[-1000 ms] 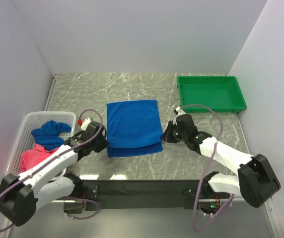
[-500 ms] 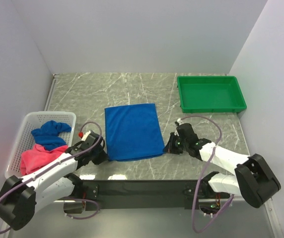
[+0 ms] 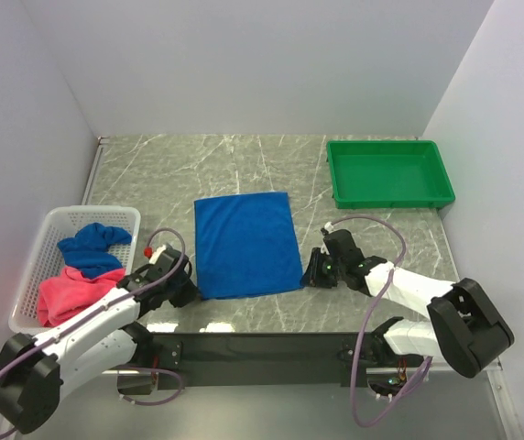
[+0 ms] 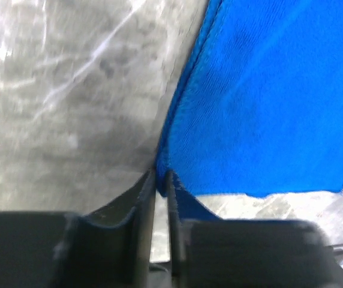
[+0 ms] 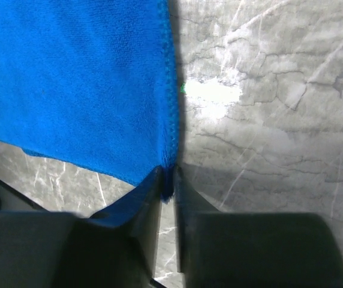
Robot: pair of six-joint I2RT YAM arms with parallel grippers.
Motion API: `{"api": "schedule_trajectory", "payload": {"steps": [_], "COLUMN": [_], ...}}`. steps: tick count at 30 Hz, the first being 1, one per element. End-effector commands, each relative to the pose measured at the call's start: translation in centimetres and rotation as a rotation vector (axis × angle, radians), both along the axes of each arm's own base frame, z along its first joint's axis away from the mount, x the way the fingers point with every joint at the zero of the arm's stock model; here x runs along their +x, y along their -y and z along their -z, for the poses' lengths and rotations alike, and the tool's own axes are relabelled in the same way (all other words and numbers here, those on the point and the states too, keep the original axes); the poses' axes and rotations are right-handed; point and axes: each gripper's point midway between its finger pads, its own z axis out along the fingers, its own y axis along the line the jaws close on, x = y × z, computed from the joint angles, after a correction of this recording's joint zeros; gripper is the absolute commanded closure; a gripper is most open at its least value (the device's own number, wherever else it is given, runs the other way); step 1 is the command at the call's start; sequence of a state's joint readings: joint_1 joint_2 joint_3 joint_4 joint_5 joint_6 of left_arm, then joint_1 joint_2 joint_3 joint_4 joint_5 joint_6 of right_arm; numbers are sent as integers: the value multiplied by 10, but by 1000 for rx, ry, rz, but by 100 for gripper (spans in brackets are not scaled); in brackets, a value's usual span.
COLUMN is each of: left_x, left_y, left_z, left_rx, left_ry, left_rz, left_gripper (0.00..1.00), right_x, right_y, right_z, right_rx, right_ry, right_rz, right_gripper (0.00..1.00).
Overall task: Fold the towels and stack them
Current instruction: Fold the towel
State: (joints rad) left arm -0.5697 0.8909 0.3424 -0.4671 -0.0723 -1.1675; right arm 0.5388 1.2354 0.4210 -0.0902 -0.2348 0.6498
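Observation:
A royal blue towel (image 3: pixel 246 243) lies flat on the marble table as one neat rectangle. My left gripper (image 3: pixel 191 291) is low at its near left corner. In the left wrist view the gripper (image 4: pixel 161 175) is slightly open around that corner of the towel (image 4: pixel 267 108), which fills the narrow slot between the tips. My right gripper (image 3: pixel 306 273) is at the near right corner. In the right wrist view its jaws (image 5: pixel 168 174) stand slightly apart, and the towel (image 5: pixel 75 78) corner hangs between them with a thin gap on one side. A second blue towel (image 3: pixel 92 246) and a pink-red towel (image 3: pixel 65 291) lie crumpled in the basket.
The white lattice basket (image 3: pixel 33 266) stands at the left edge of the table. The green tray (image 3: pixel 386 172) sits at the back right. White walls close in the back and both sides. Both arms reach in low from the near edge.
Both grippers drew the towel's upper layer toward the near edge and came down to the table. The towel now lies flat. Both pairs of jaws have eased apart.

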Motion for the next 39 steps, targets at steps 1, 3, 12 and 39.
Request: {"api": "schedule_trajectory", "payload": {"steps": [1,3,12,39], "left_x": [-14,-16,9,-4], "left_y": [0,-3,-5,10], "left_z": [-1,-6,-72,24], "left_rx": [-18,-22,-84,23], "left_ry": [-41,-35,150,-116], "left_rz": [-17,-50,-135,-61], "left_gripper": [79,65,34,86], "right_x": [-3,2,54,-4], "right_y": [5,9,5,-7], "right_z": [-8,-18,-79,27], "right_rx": [-30,-43,-44,47], "right_ry": [26,78,321,-100], "right_rz": [-30,-25,17,18], "right_gripper": [69,55,32,44]}}
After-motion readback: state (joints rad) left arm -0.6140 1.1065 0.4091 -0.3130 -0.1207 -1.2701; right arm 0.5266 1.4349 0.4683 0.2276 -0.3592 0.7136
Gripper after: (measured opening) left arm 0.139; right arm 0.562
